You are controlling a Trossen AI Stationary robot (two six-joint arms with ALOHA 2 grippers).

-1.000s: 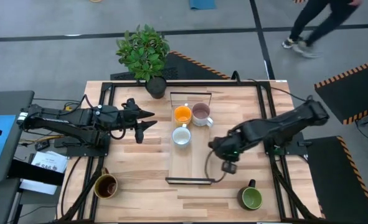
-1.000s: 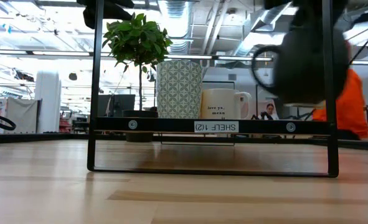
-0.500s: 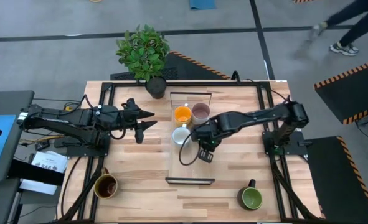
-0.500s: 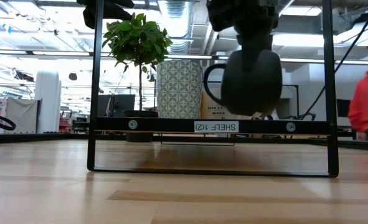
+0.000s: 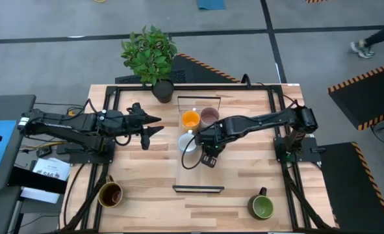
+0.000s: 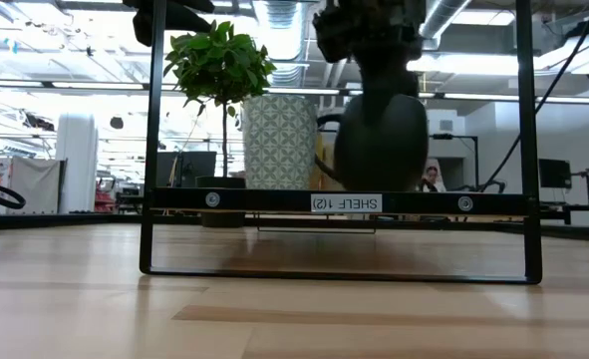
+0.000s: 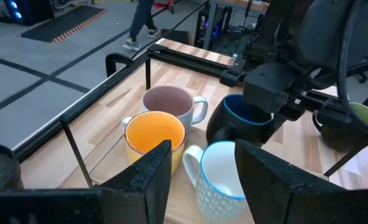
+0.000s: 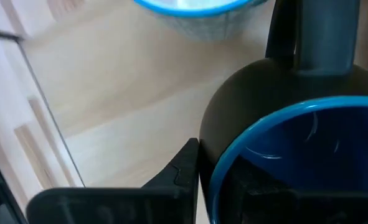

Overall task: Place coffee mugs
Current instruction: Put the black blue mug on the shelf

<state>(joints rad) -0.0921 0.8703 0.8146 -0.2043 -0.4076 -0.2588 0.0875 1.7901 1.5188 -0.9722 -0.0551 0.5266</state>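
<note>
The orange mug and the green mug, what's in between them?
In the high view, the right end effector holds the dark blue mug between the orange mug and the green mug; beyond it, bare table.

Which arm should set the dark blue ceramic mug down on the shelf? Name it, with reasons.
The right. Its gripper already grips the dark blue ceramic mug by the rim, beside the white mug over the black wire shelf. The left gripper waits open, off to the side.
</note>
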